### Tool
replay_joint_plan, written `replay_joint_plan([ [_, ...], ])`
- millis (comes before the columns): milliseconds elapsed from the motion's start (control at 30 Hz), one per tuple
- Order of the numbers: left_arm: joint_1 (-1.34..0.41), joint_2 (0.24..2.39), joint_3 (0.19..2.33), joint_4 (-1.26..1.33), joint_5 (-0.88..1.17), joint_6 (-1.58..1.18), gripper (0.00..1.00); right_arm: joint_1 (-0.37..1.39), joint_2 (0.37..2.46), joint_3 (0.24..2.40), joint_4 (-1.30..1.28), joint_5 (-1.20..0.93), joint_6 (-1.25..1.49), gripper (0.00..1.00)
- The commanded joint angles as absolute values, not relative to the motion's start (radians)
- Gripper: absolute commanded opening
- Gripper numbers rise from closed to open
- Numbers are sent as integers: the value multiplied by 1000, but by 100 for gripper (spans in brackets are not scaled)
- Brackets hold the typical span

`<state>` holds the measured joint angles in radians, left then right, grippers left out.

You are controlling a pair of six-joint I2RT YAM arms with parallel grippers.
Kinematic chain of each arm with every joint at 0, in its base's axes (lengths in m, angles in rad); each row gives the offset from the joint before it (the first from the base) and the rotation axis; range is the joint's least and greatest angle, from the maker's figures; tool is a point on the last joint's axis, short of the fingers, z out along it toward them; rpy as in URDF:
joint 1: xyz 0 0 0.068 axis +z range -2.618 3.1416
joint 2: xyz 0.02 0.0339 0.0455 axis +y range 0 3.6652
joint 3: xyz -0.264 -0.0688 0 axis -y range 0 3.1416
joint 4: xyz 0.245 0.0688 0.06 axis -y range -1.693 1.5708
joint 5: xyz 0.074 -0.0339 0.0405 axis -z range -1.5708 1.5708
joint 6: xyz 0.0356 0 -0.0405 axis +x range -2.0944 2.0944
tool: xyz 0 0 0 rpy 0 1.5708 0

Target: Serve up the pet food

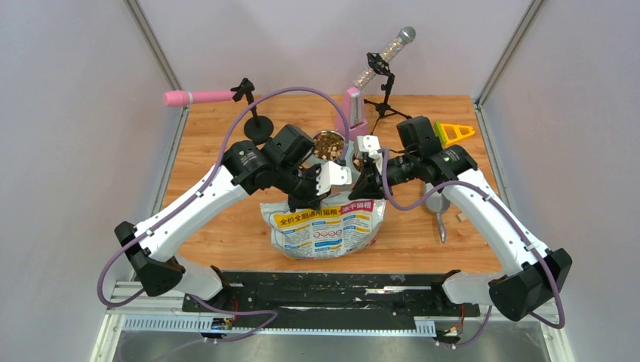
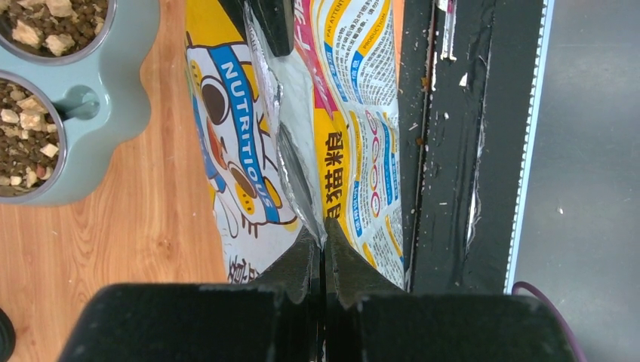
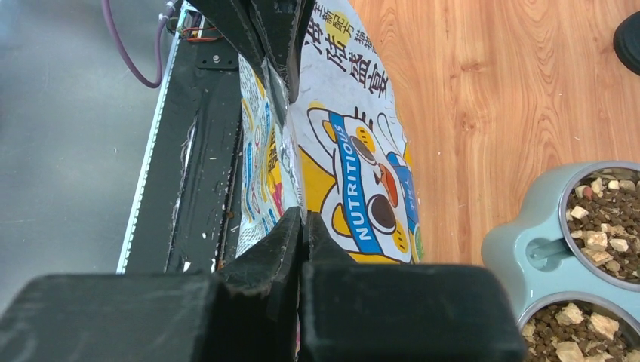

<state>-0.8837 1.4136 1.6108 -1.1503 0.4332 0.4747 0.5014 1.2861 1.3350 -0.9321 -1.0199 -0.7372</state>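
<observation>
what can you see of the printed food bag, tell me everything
The bag is a glossy, crinkled pouch printed white, yellow, pink and blue, with a cartoon animal, Chinese text and the word NUTRITIOUS. The left end effector and right end effector each pinch its top edge, one per end. It sits at the near edge of the wooden table.

Bright, even, diffuse light from above. Top view sharp; soft, short shadows on counter [image 1: 219, 222]. Left wrist view: mild glare on silver inner fold of bag [image 2: 241, 151]; black fingers [image 2: 290, 264] at near edge dark, slightly soft. Right wrist view alike, wood grain crisp.
</observation>
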Motion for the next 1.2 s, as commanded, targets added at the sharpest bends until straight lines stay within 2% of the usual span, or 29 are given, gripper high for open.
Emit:
replay_joint_plan([
  [0, -890, 1305, 1674, -953, 577, 449, 0, 527, 1305, 1364, -907, -1052, -763, 0],
  [133, -890, 1304, 1671, -945, 565, 444, 0, 548, 1294, 1369, -892, -1041, -738, 0],
  [167, -890, 1304, 1670, -942, 562, 441, 0, 549, 1290, 1366, -876, -1046, -726, 4],
  [233, -890, 1305, 1666, -928, 550, 431, 0, 559, 1279, 1350, -833, -1056, -707, 24],
  [367, -890, 1315, 1664, -899, 523, 394, 0, 602, 1289, 1340, -792, -1035, -688, 30],
  [433, -890, 1320, 1666, -896, 521, 388, 0, 619, 1302, 1348, -792, -1026, -687, 25],
  [500, -890, 1320, 1666, -894, 522, 385, 0, 627, 1310, 1354, -794, -1023, -683, 4],
  [533, -889, 1319, 1665, -892, 521, 384, 0, 627, 1312, 1353, -792, -1022, -683, 0],
  [767, -890, 1316, 1673, -904, 513, 393, 0, 626, 1288, 1336, -793, -954, -682, 0],
  [800, -889, 1316, 1678, -911, 506, 399, 4, 627, 1281, 1336, -794, -930, -679, 0],
  [833, -890, 1316, 1678, -927, 501, 416, 23, 627, 1272, 1337, -797, -901, -678, 0],
  [900, -890, 1301, 1666, -943, 476, 449, 36, 621, 1252, 1341, -814, -846, -686, 0],
  [1067, -890, 1240, 1558, -922, 465, 521, 49, 575, 1197, 1369, -860, -812, -701, 0],
  [1167, -890, 1241, 1549, -948, 437, 531, 52, 561, 1180, 1395, -888, -794, -713, 0],
])
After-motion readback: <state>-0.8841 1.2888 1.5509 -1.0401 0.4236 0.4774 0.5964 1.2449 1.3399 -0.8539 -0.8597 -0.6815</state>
